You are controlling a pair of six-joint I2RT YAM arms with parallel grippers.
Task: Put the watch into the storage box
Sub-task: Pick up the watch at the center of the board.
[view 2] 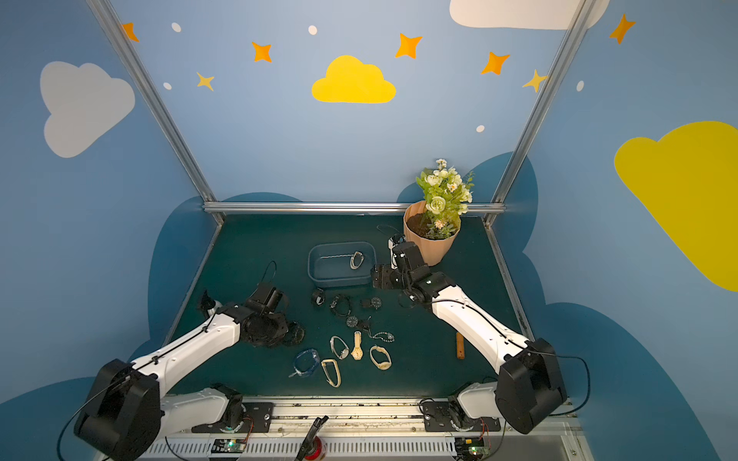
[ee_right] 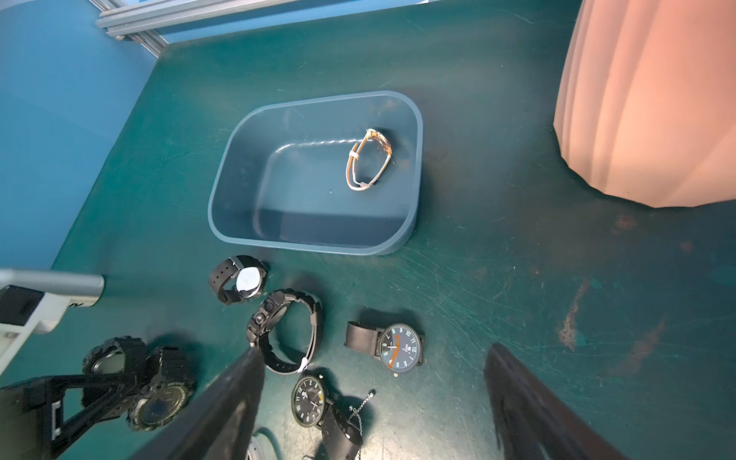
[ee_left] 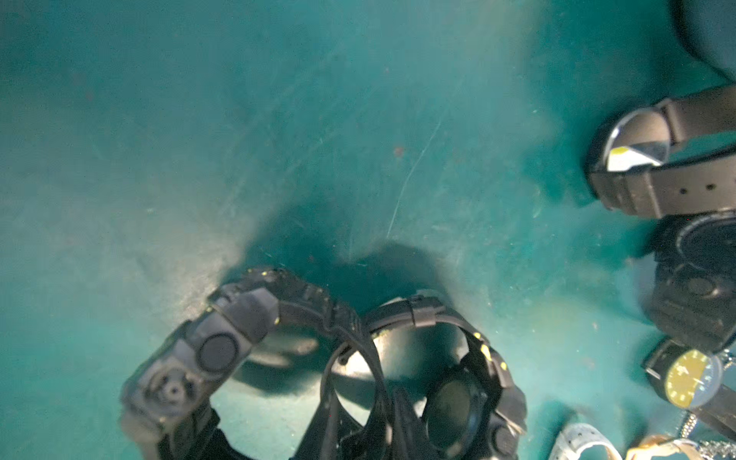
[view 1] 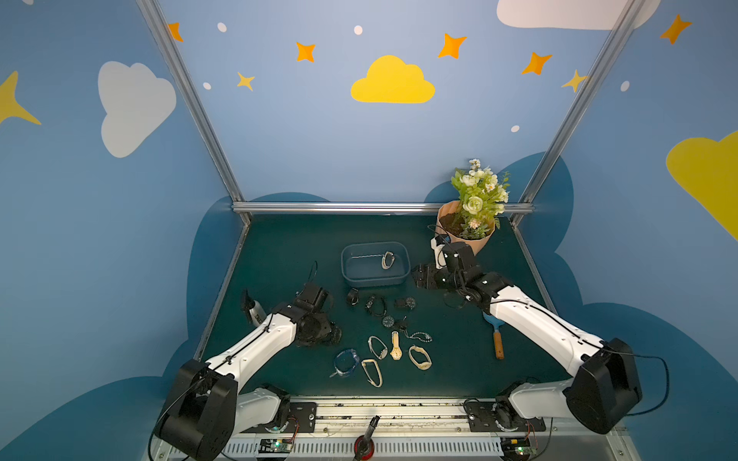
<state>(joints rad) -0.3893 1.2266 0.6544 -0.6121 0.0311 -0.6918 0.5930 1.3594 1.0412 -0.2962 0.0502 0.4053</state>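
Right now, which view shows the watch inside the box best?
The right wrist view: the pale watch lies large and unobstructed in the box, strap loop and case distinct. In both top views the watch is small but visibly inside the box. The left wrist view does not show it.

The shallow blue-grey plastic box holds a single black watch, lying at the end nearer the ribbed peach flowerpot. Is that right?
Not quite: the colour is wrong. The right wrist view shows the shallow blue-grey plastic box holding a single slim watch with a pale cream strap, not a black one, lying at the end nearer the ribbed peach flowerpot.
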